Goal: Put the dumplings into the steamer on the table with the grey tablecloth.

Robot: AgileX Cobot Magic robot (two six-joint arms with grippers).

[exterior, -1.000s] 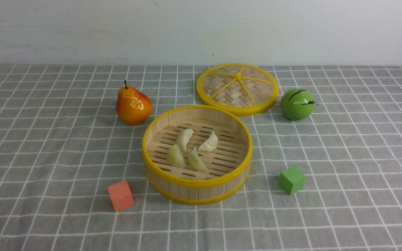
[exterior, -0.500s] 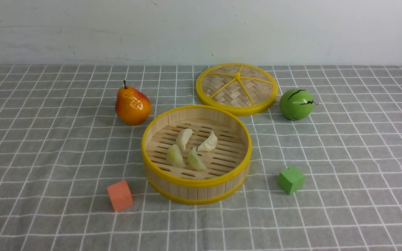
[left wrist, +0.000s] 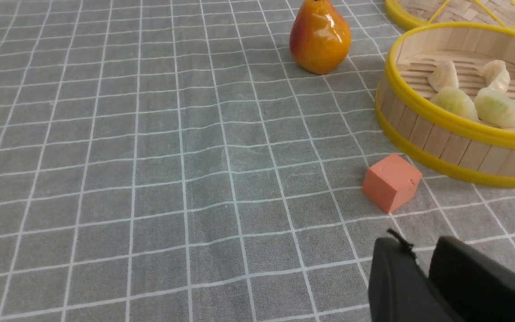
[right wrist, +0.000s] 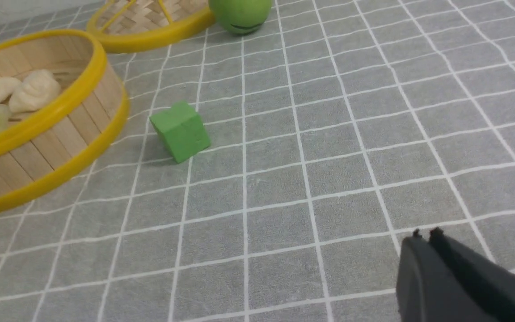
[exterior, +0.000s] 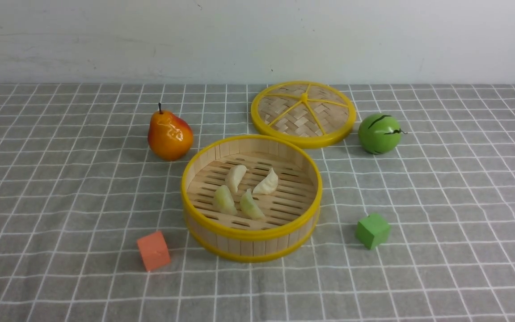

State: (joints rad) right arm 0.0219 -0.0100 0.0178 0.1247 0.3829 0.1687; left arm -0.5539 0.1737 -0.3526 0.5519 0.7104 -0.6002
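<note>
left gripper: visible only in the left wrist view, over the grey tablecloth at the near side of the table. its 2 black fingertips stand slightly apart and hold nothing. right gripper: visible only in the right wrist view, also over bare cloth at the near side. its fingertips meet with no gap and hold nothing. neither gripper touches any object. next outward, an orange cube lies to the left of the steamer, near its wall but apart from it. a green cube lies to the right of the steamer, also apart. the steamer stands upright and uncovered on the cloth at the centre of the table. all 4 dumplings lie inside it on the slat floor. the 2 pale green dumplings lie side by side on the near part, and the 2 cream dumplings lie just behind them, towards the middle. the 4 sit close together; whether they touch one another cannot be told. behind the steamer to the left, an orange-red pear stands upright, near the rim but apart. behind the steamer to the right, a woven lid with yellow rim and spokes lies flat, its near edge just beside the steamer's far rim. right of the lid, a green ball with dark streaks rests on the cloth. farthest, a pale wall closes the scene.
</note>
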